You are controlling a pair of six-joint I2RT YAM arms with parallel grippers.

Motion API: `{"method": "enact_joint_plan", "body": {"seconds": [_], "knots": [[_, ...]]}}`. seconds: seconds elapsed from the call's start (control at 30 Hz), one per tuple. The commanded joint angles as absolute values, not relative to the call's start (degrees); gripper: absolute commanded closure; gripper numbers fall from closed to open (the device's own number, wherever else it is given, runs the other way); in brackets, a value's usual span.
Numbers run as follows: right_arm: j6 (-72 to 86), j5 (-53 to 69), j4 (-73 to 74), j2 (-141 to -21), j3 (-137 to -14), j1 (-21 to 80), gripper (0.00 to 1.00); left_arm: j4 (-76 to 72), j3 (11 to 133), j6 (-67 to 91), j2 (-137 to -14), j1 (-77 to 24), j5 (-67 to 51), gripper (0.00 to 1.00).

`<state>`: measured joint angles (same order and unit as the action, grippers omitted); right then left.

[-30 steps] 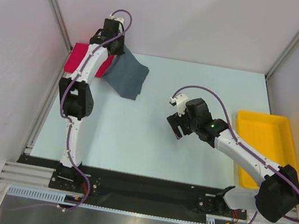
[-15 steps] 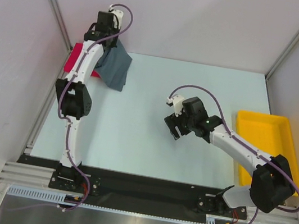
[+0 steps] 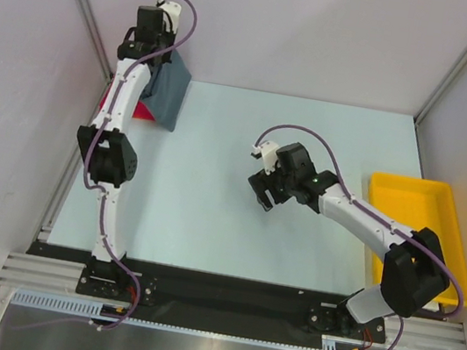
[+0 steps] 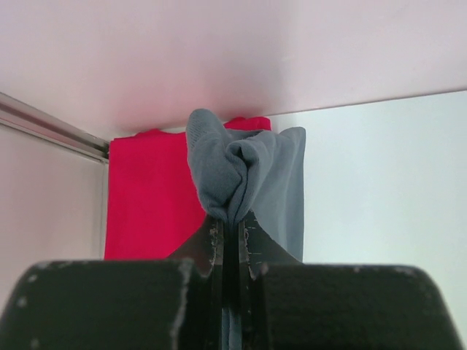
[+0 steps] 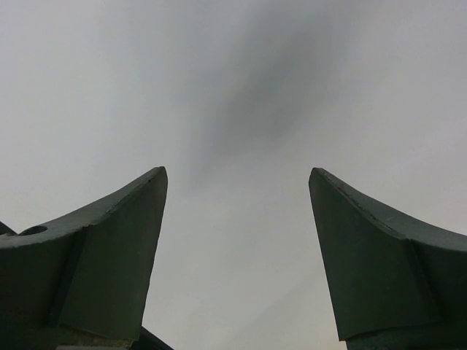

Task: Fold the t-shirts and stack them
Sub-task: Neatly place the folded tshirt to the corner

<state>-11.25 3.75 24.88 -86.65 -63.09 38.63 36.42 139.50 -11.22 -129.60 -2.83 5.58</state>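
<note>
The grey t-shirt (image 4: 252, 171) is clamped, bunched, in the left gripper (image 4: 229, 224) over the far-left red t-shirt (image 4: 146, 197); stacking is not yet done; the right gripper (image 5: 237, 171) is held apart, empty

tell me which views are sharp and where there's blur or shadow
Top external: evenly lit, sharp, only faint shadows. Left wrist: grey shirt crisp in the shut left end effector, its near body dark and soft. Right wrist: open right end effector slightly soft, a smeared dark shadow on the table.

Bright diffuse light, faint soft shadows, sharp overhead view
</note>
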Motion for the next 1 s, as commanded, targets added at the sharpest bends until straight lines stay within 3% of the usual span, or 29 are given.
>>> {"method": "enact_joint_plan", "body": {"seconds": [0.0, 0.97], "knots": [[-11.5, 4.4, 24.3, -87.4, -66.2, 39.2, 0.17, 32.1, 142.4, -12.9, -123.4, -1.2, 3.1, 1.00], [-11.0, 4.3, 26.3, -91.4, -69.3, 39.8, 0.17, 29.8, 147.7, -9.8, -132.8, 3.5, -4.9, 1.00]]}}
